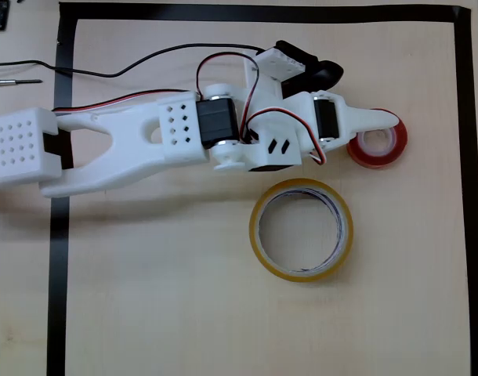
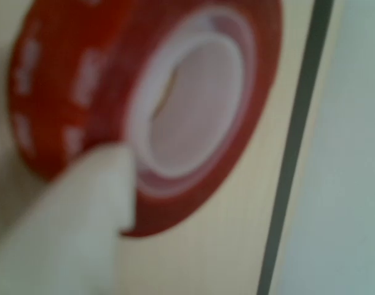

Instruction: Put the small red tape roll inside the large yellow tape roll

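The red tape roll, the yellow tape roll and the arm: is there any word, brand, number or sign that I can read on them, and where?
No text can be read anywhere.
Small red tape roll: pale marks on its outer wall, too blurred to read.
Large yellow tape roll: dark marks on the inner wall, too small to read.
White arm and its hand: no label seen.

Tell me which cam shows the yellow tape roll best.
Overhead view: the large yellow tape roll lies flat and whole on the table, its hole open, below the gripper and the small red tape roll. The wrist view is a blurred close-up of the red roll.
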You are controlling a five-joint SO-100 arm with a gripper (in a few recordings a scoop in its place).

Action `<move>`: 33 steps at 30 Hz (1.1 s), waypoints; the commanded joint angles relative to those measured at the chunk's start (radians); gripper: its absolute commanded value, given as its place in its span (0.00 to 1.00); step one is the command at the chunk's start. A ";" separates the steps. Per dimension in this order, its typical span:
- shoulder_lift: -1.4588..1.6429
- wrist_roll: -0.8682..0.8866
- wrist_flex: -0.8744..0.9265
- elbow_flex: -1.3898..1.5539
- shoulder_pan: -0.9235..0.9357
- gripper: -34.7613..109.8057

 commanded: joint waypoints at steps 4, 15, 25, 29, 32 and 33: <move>0.101 0.029 0.161 -0.043 -0.017 0.42; 0.115 0.112 0.456 -0.123 -0.029 0.42; 0.112 0.155 0.782 -0.279 -0.040 0.42; 0.158 0.150 0.808 -0.322 -0.058 0.42; 0.199 0.152 0.815 -0.318 -0.064 0.42; 0.209 0.152 0.815 -0.304 -0.066 0.42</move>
